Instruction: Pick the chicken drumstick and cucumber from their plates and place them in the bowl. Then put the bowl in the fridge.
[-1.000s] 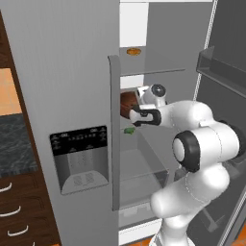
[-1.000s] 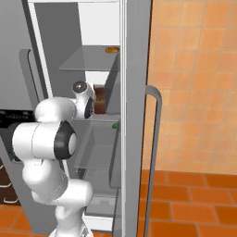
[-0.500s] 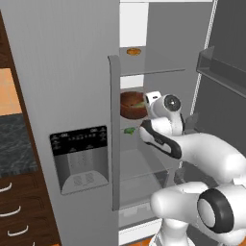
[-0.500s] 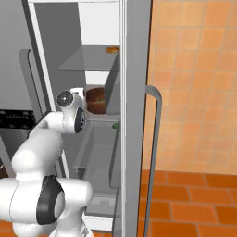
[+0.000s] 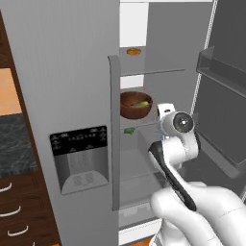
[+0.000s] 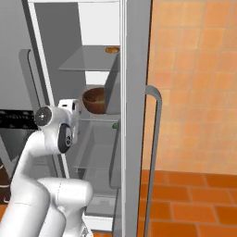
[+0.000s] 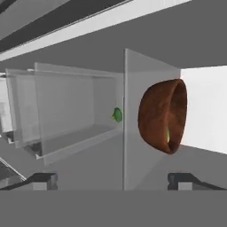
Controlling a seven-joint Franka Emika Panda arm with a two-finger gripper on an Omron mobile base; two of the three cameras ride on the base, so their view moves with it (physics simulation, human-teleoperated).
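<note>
The dark brown wooden bowl (image 5: 135, 105) (image 6: 95, 99) (image 7: 162, 116) stands on a clear middle shelf inside the open grey fridge (image 5: 62, 72) (image 6: 136, 69). A yellow-green bit of the cucumber (image 5: 141, 104) (image 7: 168, 135) shows over the bowl's rim. The chicken drumstick is hidden inside the bowl. The plates are out of view. My gripper (image 7: 113, 179) (image 5: 159, 114) hangs in front of the shelf, a short way back from the bowl. It is open, with its two dark fingertips wide apart and nothing between them.
A small green item (image 5: 129, 130) (image 6: 114, 125) (image 7: 117, 115) lies on the shelf below the bowl, above a clear drawer. A small orange item (image 5: 133, 51) (image 6: 111, 49) sits on an upper shelf. The open fridge door with its bins stands at the right of the left base view.
My hand has drawn back from the bowl towards the fridge opening and the arm has folded lower. The bowl stays on the shelf.
</note>
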